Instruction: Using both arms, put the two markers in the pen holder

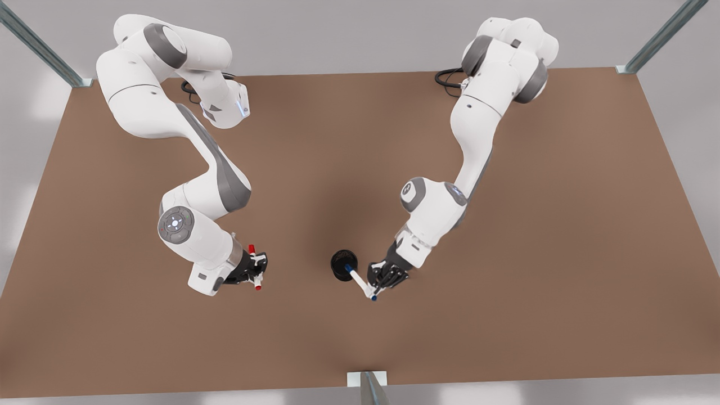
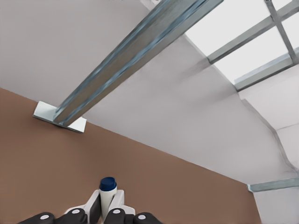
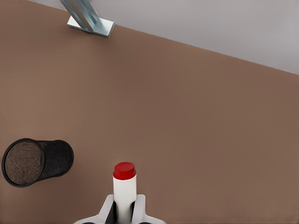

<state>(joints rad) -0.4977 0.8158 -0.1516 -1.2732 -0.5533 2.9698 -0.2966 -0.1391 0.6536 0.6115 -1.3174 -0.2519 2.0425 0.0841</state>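
Note:
The dark blue-capped marker (image 1: 360, 282) is pinched in my left gripper (image 1: 374, 289), at the front view's right of the black pen holder (image 1: 336, 260). It is tilted, and its lower end reaches over the holder's rim. In the left wrist view this marker (image 2: 108, 189) stands between the shut fingers of the left gripper (image 2: 107, 211). On the front view's left, my right gripper (image 1: 259, 270) is shut on the red-capped marker (image 1: 251, 248), well apart from the holder. The right wrist view shows the red marker (image 3: 124, 184) in the right gripper (image 3: 124, 211), with the pen holder (image 3: 58, 156) off to one side.
The brown table (image 1: 506, 281) stretches wide around both grippers. Metal frame posts stand at the far corners (image 1: 73, 76), (image 1: 630, 67) and at the middle of the near edge (image 1: 368, 382).

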